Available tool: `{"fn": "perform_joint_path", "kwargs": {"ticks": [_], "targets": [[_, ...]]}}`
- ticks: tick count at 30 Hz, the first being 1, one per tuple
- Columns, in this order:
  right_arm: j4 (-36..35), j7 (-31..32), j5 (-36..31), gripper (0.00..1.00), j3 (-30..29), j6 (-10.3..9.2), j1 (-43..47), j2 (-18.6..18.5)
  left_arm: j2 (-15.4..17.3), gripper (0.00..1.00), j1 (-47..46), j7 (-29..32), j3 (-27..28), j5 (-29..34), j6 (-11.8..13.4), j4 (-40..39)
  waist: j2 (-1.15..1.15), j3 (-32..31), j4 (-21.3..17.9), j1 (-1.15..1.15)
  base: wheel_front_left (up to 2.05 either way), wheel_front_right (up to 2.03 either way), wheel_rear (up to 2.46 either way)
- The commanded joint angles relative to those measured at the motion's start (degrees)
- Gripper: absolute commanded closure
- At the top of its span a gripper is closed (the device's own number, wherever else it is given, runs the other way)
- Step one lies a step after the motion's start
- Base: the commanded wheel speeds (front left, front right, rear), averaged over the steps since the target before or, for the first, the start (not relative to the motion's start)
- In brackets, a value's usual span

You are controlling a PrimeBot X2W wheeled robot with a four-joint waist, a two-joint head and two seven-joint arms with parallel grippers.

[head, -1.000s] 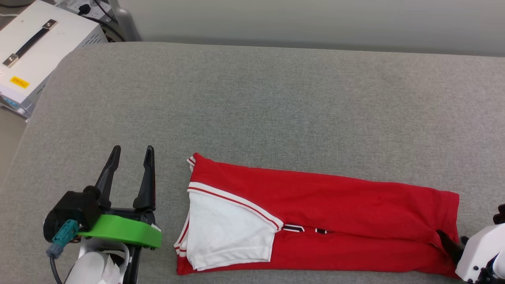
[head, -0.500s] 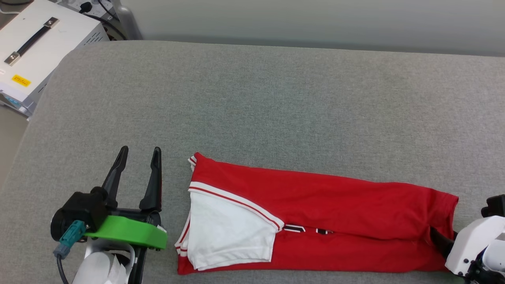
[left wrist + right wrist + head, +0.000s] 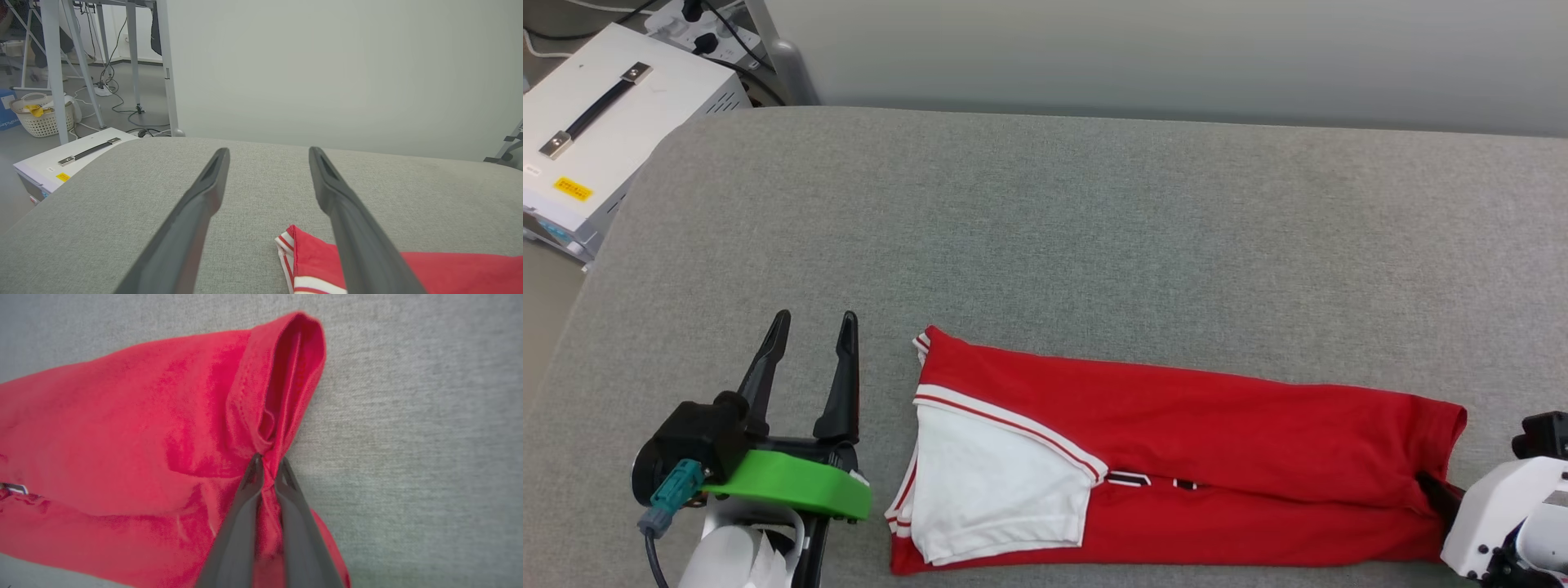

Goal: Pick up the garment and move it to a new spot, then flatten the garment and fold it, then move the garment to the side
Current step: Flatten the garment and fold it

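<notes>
Pinching garment (image 3: 122,428) hem, right jaws clamped, left jaws wide, near collar end.

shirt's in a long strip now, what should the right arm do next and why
Probably lift the pinched end and carry it left over the strip toward the white sleeve. The right end effector is shut on the hem end of the garment, which lies as a long flat strip, and the left end effector hangs open beside the sleeve end.
</notes>
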Motion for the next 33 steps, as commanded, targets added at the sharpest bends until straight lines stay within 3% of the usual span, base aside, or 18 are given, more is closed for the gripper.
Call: {"fn": "perform_joint_path", "kwargs": {"ticks": [1,12,16,26,33], "targets": [[0.6,-0.5,-0.5,1.00,-0.9,-0.05,-0.6,-1.2,-0.2,0.00,0.8,-0.3,-0.1,0.7,-0.3,0.1,0.67,-0.2,-0.2,0.00,0.00,0.00,0.00],[1.4,-1.9,-4.1,1.00,-8.2,-0.05,-0.1,-6.3,0.1,0.00,1.6,-0.3,-0.9,0.2,-0.3,0.0,0.67,-1.7,-1.3,0.00,0.00,0.00,0.00],[0.1,-1.3,-4.3,1.00,-8.4,-0.05,0.8,-5.8,0.0,0.00,2.4,-0.3,-1.2,0.0,-0.3,0.2,0.67,-3.0,-1.6,0.00,0.00,0.00,0.00],[-12.5,4.3,-1.3,1.00,-5.5,-0.05,3.8,-2.0,0.1,0.00,4.3,-0.3,-1.6,-0.5,-0.3,0.3,0.67,-6.3,-1.3,0.00,0.00,0.00,0.00],[-21.7,10.6,1.3,1.00,-3.0,-0.05,5.8,5.1,0.0,0.00,4.9,-0.3,-2.0,-0.8,-0.3,0.2,0.67,-7.1,0.8,0.00,0.00,0.00,0.00]]}}
